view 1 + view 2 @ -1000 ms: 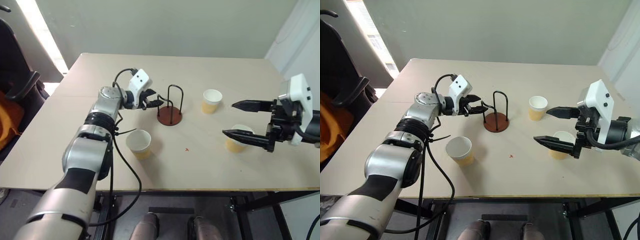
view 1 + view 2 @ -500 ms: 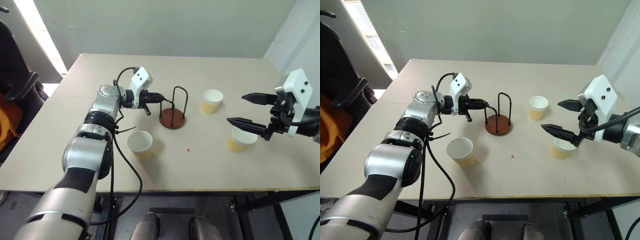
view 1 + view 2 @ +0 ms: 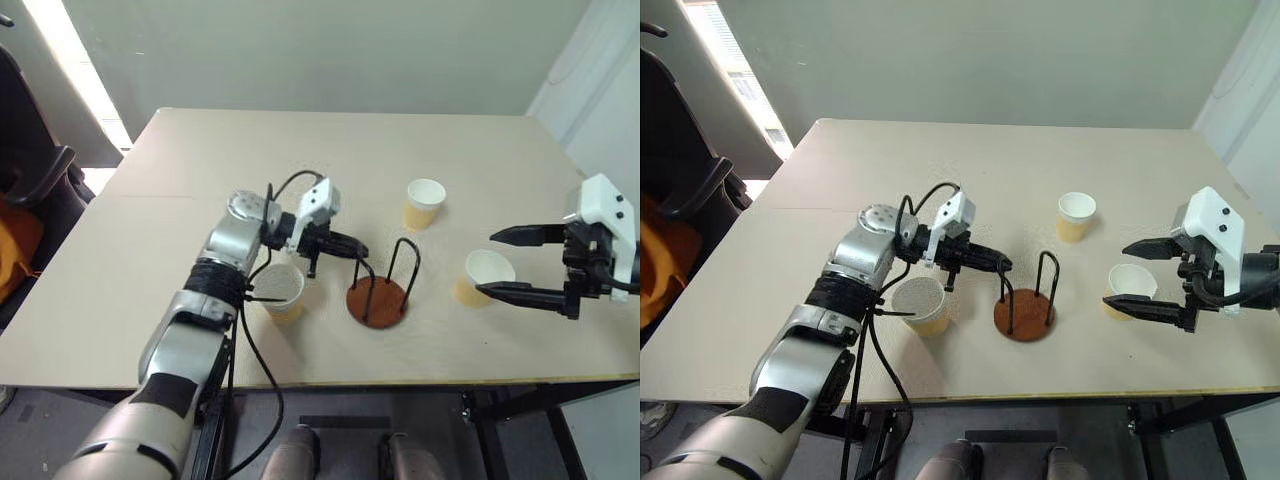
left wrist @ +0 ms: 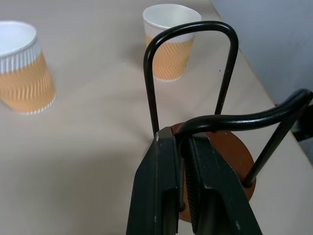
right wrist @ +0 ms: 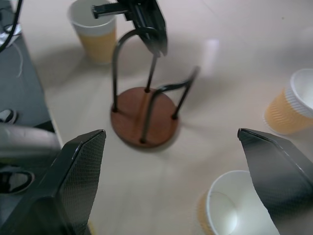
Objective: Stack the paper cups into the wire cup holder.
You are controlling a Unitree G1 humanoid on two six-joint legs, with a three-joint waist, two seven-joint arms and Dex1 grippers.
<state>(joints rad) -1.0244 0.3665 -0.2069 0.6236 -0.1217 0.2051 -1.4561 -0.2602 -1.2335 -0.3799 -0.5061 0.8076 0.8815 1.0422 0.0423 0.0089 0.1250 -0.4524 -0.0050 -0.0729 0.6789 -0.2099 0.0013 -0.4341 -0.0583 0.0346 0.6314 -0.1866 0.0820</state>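
Black wire is what the left hand (image 3: 352, 247) has got, seen from the head camera: its two fingers are pinched tight on one loop of the wire cup holder (image 3: 378, 293), which sits on its reddish-brown base on the pale surface (image 3: 150, 230) near the front edge, roughly in the middle. One paper cup (image 3: 279, 291) stands right next to that arm, just left of the holder, another cup (image 3: 424, 202) is farther back, and a third cup (image 3: 481, 276) sits off to the right. The right hand (image 3: 525, 264) hangs over by that third cup with its fingers spread wide and nothing between them. From the left wrist camera you get the clamped fingers (image 4: 159, 196) up close on the wire, with the brown base behind and two cups beyond. From the right wrist camera the holder (image 5: 145, 115) looks a bit tilted, though it's blurry so I wouldn't swear to it, and a cup (image 5: 227, 208) sits between the wide-open fingers (image 5: 73, 174), not touched.
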